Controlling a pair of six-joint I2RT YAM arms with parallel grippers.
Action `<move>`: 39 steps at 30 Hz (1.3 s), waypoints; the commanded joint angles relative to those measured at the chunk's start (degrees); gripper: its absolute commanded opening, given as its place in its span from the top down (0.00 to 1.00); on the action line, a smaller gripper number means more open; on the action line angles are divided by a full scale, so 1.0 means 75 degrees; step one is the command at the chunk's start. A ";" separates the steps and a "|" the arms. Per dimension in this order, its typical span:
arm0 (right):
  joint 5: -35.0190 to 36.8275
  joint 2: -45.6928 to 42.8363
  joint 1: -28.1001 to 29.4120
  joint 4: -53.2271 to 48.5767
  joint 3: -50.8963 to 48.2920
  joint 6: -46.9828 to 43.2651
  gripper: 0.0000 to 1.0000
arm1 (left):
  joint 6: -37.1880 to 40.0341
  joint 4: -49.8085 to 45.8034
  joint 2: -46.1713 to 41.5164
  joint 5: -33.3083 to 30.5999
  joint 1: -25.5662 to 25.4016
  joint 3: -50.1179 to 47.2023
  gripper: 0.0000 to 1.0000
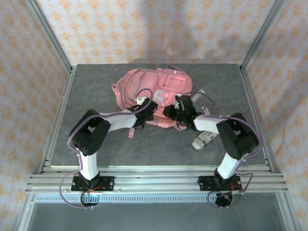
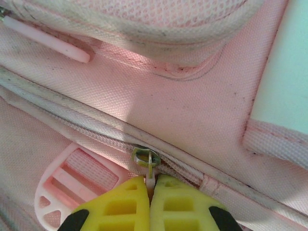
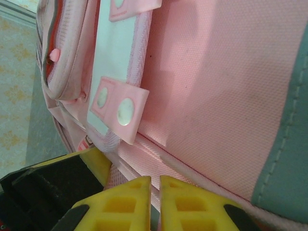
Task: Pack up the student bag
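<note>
Where jaws meet, student bag (image 1: 144, 86) pinched between

student bag (image 1: 144, 84) partly hidden, white packet (image 1: 204, 140) half-covered

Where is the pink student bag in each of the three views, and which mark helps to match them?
Top external: the student bag lies on the table, centre back.
Left wrist: its pink cloth runs above the left pincer, which is shut on a zip pull.
Right wrist: its cloth covers centre and right.
Shared landmark: the light blue patch.
</note>
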 commanded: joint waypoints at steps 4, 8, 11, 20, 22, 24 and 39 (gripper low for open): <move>0.0643 0.0177 -0.0069 -0.1653 0.0054 -0.0257 0.87 | 0.0426 -0.0678 -0.1245 -0.0052 0.0279 -0.0509 1.00; 0.0784 0.0404 -0.0243 -0.2040 0.0627 -0.0418 0.87 | 0.0835 -0.0982 -0.1857 0.0471 0.0283 -0.0676 1.00; 0.0955 0.0509 -0.0369 -0.2333 0.1095 -0.0586 0.87 | 0.0947 -0.1281 -0.1976 0.0836 0.0282 -0.0587 1.00; 0.0738 0.0654 -0.0494 -0.2940 0.1944 -0.1031 0.86 | 0.1053 -0.1479 -0.1454 0.0930 0.0249 -0.0313 1.00; 0.0649 0.0525 -0.0494 -0.2838 0.1778 -0.0975 0.86 | 0.1160 -0.1538 -0.1203 0.0695 0.0259 -0.0230 1.00; 0.0517 0.0426 -0.0494 -0.2680 0.1576 -0.0928 0.86 | 0.1262 -0.1528 -0.0921 0.0624 0.0260 -0.0157 1.00; 0.0359 0.0349 -0.0494 -0.2276 0.1110 -0.0730 0.86 | 0.1342 -0.1474 -0.0288 0.0683 0.0274 0.0224 0.74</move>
